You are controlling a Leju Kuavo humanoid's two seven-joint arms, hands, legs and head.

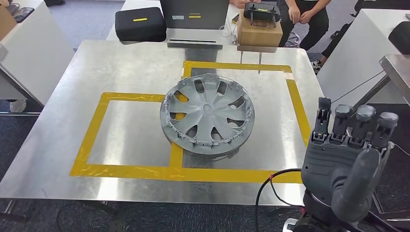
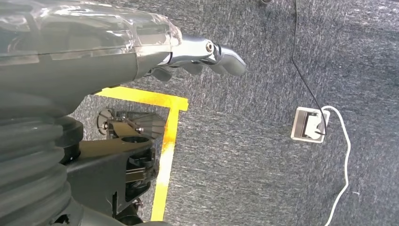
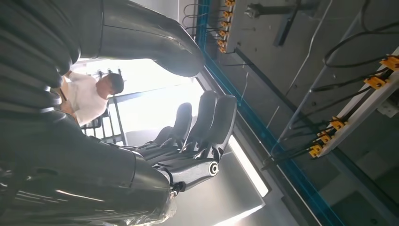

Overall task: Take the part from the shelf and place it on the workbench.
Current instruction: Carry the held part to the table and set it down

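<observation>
- You see the grey plastic wheel cover [image 1: 208,114], round with curved spokes, lying flat on the brushed-metal tabletop [image 1: 72,111], roughly at its middle.
- The wheel cover sits across the yellow tape rectangles [image 1: 92,130] stuck to the tabletop, straddling the strip where the left and right outlines meet.
- Your right robot hand [image 1: 349,154] is raised at the near right corner of the tabletop, palm toward you, fingers [image 1: 366,116] straight and apart, holding nothing and well apart from the wheel cover.
- In the right wrist view the same right robot hand [image 3: 188,141] points up toward ceiling rails, fingers extended and empty.
- Your left robot hand [image 2: 197,59] hangs over dark grey carpet [image 2: 244,155] beside a line of yellow floor tape [image 2: 164,155]; its fingers are stretched out with nothing in them.
- At the far edge you see a black zip case [image 1: 140,23], a dark laptop box [image 1: 193,14] and a brown cardboard box [image 1: 259,33] with a black controller [image 1: 262,13] on top.
- A seated person [image 1: 304,17] in dark clothing is at the far right, hands together.
</observation>
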